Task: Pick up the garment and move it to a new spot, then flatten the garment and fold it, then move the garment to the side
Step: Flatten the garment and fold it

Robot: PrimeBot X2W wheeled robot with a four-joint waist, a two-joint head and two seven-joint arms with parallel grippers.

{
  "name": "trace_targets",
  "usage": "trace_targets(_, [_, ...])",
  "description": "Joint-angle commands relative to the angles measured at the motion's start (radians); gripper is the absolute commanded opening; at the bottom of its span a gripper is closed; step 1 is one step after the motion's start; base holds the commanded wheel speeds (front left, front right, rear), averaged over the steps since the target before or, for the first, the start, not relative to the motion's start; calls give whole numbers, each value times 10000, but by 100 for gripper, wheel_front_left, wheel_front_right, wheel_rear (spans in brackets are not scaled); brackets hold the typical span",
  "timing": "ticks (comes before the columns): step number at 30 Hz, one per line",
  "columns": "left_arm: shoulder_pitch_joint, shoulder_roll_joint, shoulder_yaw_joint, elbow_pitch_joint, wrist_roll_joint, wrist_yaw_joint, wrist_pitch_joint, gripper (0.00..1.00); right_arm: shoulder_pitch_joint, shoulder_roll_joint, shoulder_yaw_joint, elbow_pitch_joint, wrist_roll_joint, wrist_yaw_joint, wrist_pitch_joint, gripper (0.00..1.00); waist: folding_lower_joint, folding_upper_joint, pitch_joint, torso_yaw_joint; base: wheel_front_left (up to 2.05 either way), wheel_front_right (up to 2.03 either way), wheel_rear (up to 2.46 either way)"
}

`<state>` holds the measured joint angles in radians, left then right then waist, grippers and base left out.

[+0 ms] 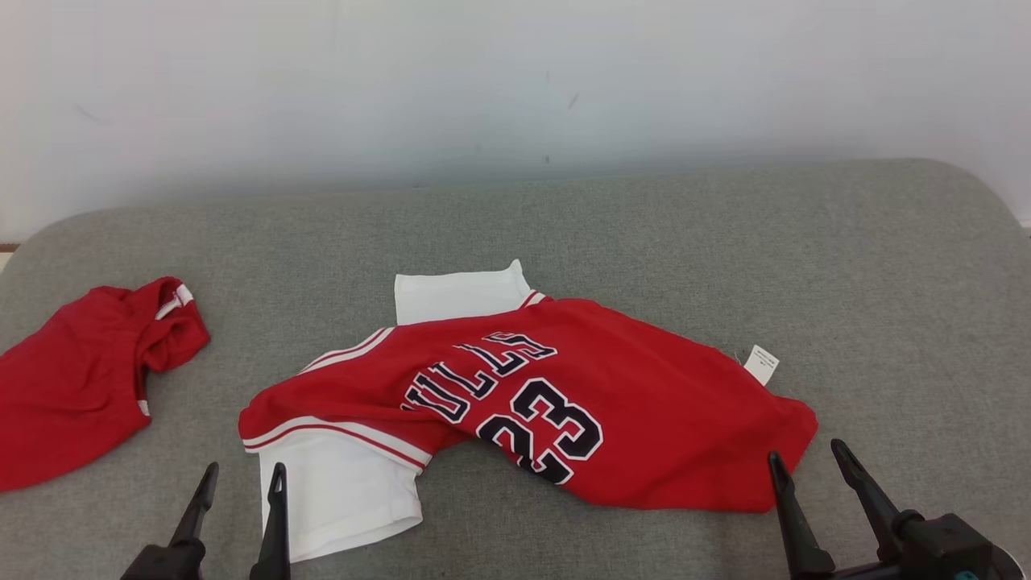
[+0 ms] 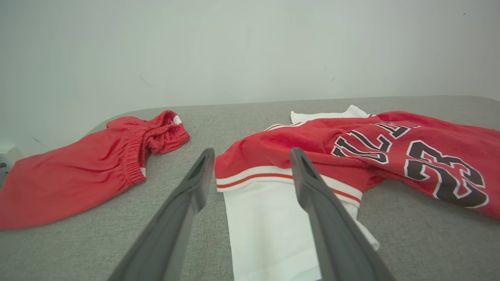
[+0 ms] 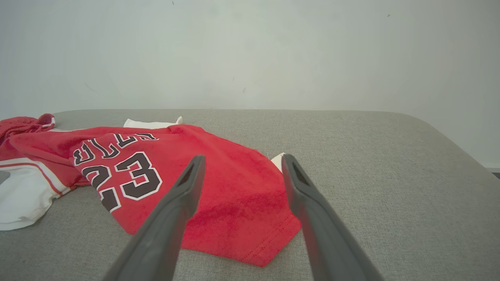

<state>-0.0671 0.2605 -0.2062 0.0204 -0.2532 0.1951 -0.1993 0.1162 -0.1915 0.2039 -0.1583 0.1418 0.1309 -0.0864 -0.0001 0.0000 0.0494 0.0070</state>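
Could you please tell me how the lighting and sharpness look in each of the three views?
Head view: soft, even light, faint shadow under the jersey, lettering sharp. Left wrist view: the left end effector looms large and slightly blurred. Right wrist view: jersey hem crisp, no glare on the grey cushion.

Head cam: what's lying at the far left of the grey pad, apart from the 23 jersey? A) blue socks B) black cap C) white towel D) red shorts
D: the red shorts, with an elastic waistband plain in the left wrist view, lie on the grey pad with a gap between them and the jersey.
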Motion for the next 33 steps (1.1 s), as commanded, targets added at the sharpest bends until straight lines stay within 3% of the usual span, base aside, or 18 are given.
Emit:
trace_targets(1, [-78, 12, -15, 12, -38, 17, -75, 100, -25, -113, 76, -38, -77, -3, 58, 100, 1, 0, 33, 28, 0, 0, 0])
trace_targets(16, [-358, -111, -173, 78, -96, 32, -233, 100, -557, -811, 842, 285, 23, -3, 324, 100, 1, 0, 370, 284, 0, 0, 0])
trace_targets(27, [-857, -293, -357, 334, -156, -111, -407, 100, -1701, -2332, 3476, 1698, 191, -3, 865, 100, 1, 0, 1000, 561, 0, 0, 0])
trace_targets(33, [-1083, -431, -435, 497, -171, -144, -496, 100, -2301, -2844, 4202, 2778, 256, -3, 971, 100, 1, 0, 1192, 674, 0, 0, 0])
